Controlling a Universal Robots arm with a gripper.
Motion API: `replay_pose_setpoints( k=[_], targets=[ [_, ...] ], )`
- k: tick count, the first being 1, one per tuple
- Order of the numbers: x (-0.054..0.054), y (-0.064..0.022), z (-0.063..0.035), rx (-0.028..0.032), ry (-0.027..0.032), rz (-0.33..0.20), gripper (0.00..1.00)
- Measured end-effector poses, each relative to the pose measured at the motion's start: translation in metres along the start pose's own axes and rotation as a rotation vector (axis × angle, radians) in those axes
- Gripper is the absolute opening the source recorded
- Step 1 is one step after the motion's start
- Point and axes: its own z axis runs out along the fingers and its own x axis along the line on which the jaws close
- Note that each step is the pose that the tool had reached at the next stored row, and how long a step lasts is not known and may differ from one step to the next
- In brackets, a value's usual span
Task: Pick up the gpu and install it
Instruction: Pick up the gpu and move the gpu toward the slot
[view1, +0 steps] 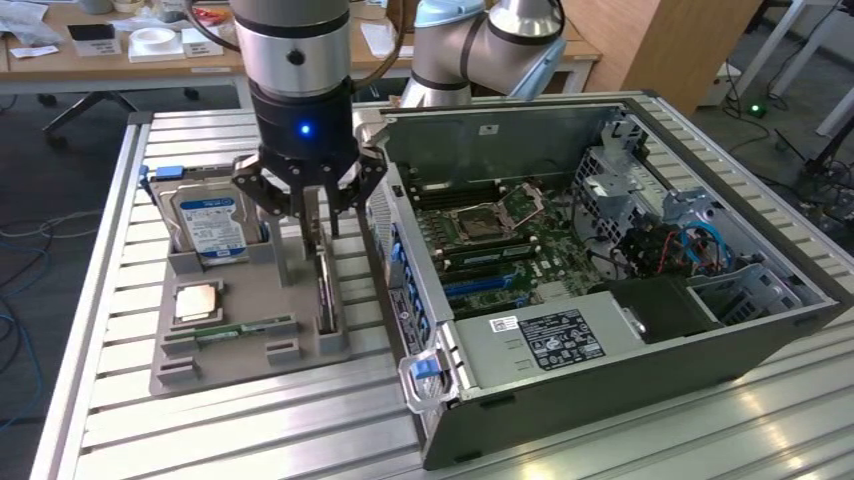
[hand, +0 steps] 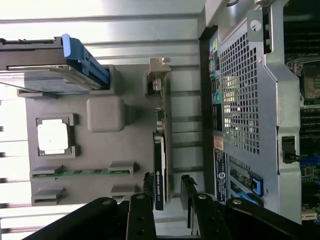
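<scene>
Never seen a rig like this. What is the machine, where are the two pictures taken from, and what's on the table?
A robot arm ends in a two-fingered gripper. One picture comes from a camera off the arm, the other from a camera on its wrist. On the slatted table sits a grey holder with a hard drive, a processor chip, a memory stick and the gpu, standing on edge. Beside it lies an open computer case. The gripper is open, fingers either side of the gpu, holding nothing.
</scene>
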Motion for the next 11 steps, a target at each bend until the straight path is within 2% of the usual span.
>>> replay_pose_setpoints(
  k=[11],
  targets=[
    [0.0,-0.0009,0.0201,0.0,0.0,0.0,0.36]
  ],
)
